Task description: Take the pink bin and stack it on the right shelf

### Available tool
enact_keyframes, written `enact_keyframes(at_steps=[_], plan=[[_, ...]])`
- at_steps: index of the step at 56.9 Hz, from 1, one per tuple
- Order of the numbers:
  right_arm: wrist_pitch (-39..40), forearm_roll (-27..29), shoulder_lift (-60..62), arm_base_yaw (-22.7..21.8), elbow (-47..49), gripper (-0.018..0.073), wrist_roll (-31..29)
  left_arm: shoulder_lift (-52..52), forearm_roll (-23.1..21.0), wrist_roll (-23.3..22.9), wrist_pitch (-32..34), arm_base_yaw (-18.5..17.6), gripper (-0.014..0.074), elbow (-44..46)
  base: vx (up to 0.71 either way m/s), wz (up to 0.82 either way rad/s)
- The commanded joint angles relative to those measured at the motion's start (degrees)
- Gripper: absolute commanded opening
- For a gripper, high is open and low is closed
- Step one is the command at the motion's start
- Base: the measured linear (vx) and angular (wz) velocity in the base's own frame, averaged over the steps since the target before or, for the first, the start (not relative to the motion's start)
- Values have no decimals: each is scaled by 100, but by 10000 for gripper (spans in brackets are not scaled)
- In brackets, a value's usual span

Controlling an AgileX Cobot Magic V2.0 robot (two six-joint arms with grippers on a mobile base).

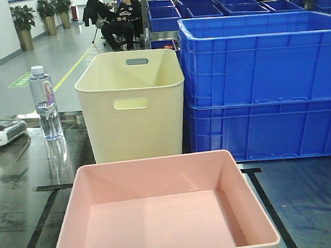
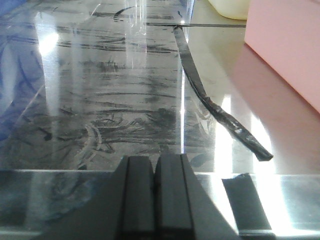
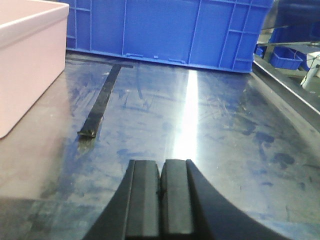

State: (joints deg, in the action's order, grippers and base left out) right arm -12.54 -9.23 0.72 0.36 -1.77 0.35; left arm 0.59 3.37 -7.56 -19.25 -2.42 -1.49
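On the dark glossy table top (image 1: pixel 12 189), the pink bin (image 1: pixel 162 214) sat upright and empty, nearest the front camera, inside a rectangle of black tape lines (image 1: pixel 39 221). Just behind the pink bin stood a taller cream bin (image 1: pixel 131 103) with handle slots, close to it; contact could not be told. Right of the cream bin, two blue crates (image 1: pixel 264 84) were stacked, the pair rising above the pink bin's far right corner. Left of the cream bin stood a clear water bottle (image 1: pixel 45 103), upright on the table, and further left a white device (image 1: pixel 3 133) lay at the edge. The table top was scuffed, streaked and strongly reflective, with glare bands. Beyond the bins the room had a grey polished floor with a yellow line, potted plants (image 1: pixel 24 23) by a white wall, seated people in dark clothes (image 1: pixel 119 17), and more blue crates (image 1: pixel 214 8) at the back. Left gripper (image 2: pixel 153 200) hovered low over the table left of the pink bin (image 2: pixel 290 55), fingers pressed together with nothing between them, a curled loose tape end (image 2: pixel 225 120) lying between it and the bin. Right gripper (image 3: pixel 161 205) was likewise closed and empty, low over the table right of the pink bin (image 3: pixel 25 70), with a tape strip (image 3: pixel 100 102) between and a blue crate (image 3: pixel 165 30) ahead.
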Motion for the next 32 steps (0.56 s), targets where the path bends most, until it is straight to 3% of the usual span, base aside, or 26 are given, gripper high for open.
enact_keyframes(at_steps=[1,32], plan=[[373,-10,10,-45,-4,-11,-35,128,-24,-39,471,24,-8,-55,0,0],[380,-10,10,-45,-4,-11,-35,128,-24,-39,471,24,-8,-55,0,0]])
